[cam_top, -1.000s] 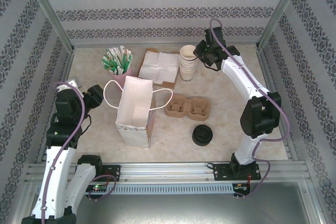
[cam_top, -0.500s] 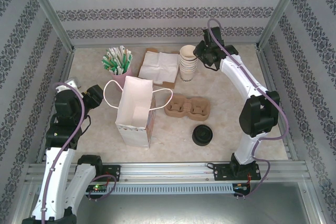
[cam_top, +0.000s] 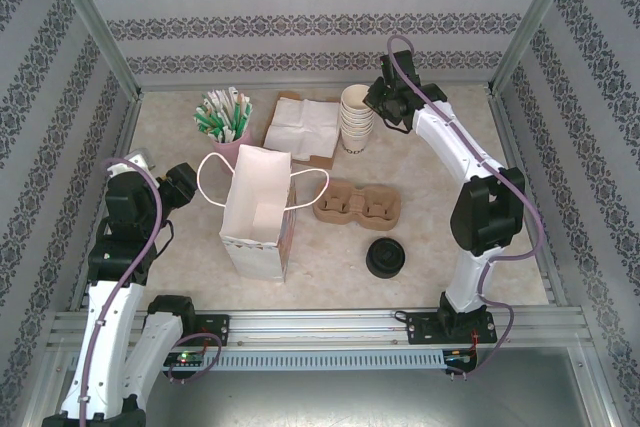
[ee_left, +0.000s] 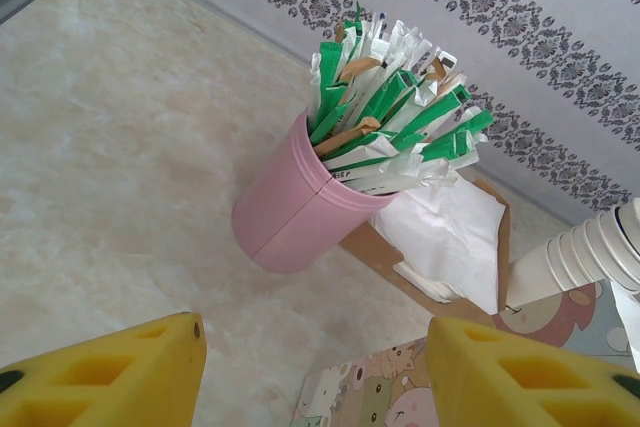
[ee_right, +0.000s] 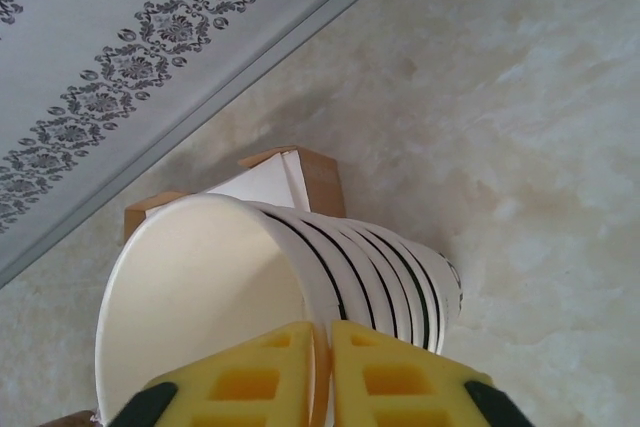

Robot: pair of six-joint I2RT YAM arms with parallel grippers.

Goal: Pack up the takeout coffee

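No cream cup with a black lid on it is in view. A stack of lidless white cups (cam_top: 355, 119) stands at the back of the table. My right gripper (cam_top: 378, 105) is shut on the rim of the top cup (ee_right: 200, 287), one finger inside and one outside. The stack (ee_right: 400, 272) leans away below it. A loose black lid (cam_top: 385, 257) lies at the front right. My left gripper (cam_top: 185, 179) hangs open at the left, its yellow fingers (ee_left: 110, 372) wide apart with nothing between them.
A white paper bag (cam_top: 255, 212) stands open mid-table, its printed side (ee_left: 400, 392) near my left fingers. A cardboard cup carrier (cam_top: 358, 205) lies to its right. A pink cup of green-wrapped sticks (ee_left: 300, 212) and a napkin pile (cam_top: 303, 122) sit at the back.
The right arm has shifted slightly back and to the left at the cup stack, still pinching the top rim. The left arm has barely moved.
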